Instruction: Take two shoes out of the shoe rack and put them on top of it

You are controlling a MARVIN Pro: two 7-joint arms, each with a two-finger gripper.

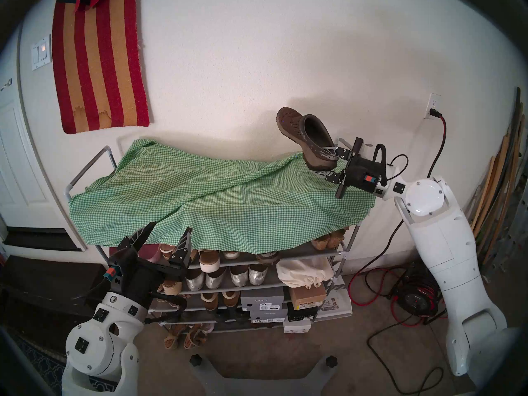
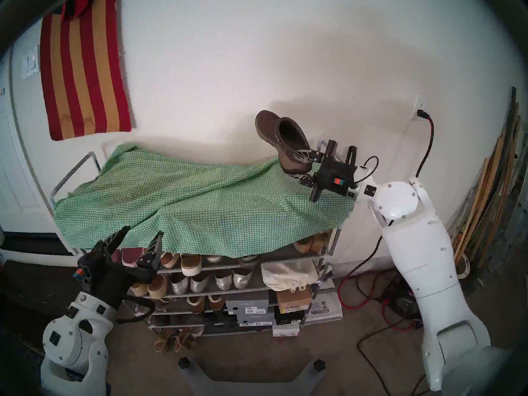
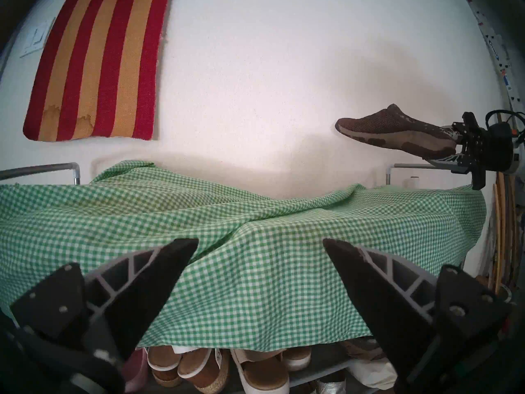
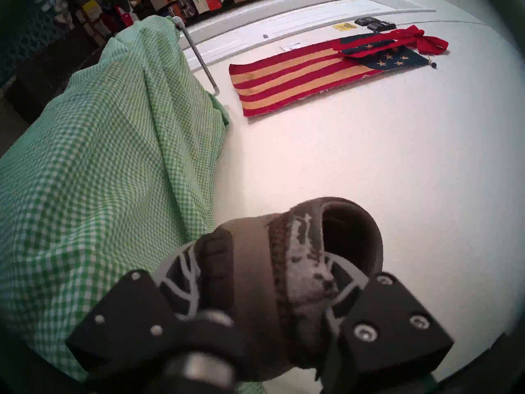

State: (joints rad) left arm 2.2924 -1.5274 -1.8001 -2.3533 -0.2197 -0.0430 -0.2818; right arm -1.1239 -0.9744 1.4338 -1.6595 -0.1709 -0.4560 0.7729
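Observation:
My right gripper (image 1: 328, 164) is shut on the heel of one dark brown clog (image 1: 305, 135), holding it tilted, toe up toward the wall, just above the right end of the shoe rack's (image 1: 87, 168) top. The top is draped with the green-white gingham cloth (image 1: 214, 198). The right wrist view shows the clog's white-scuffed heel (image 4: 306, 257) between the fingers. My left gripper (image 1: 170, 229) is open and empty at the cloth's front left edge. A dark shoe (image 1: 267, 256) peeks out under the cloth; I cannot tell whether it is the other clog.
Lower shelves hold silver flats (image 1: 223, 278), tan wedges (image 1: 171, 289), a white cloth bag (image 1: 305, 269) and shoeboxes (image 1: 263, 301). The wall stands right behind the rack, with a striped flag (image 1: 97, 66). A red cable reel (image 1: 414, 298) lies on the floor at right.

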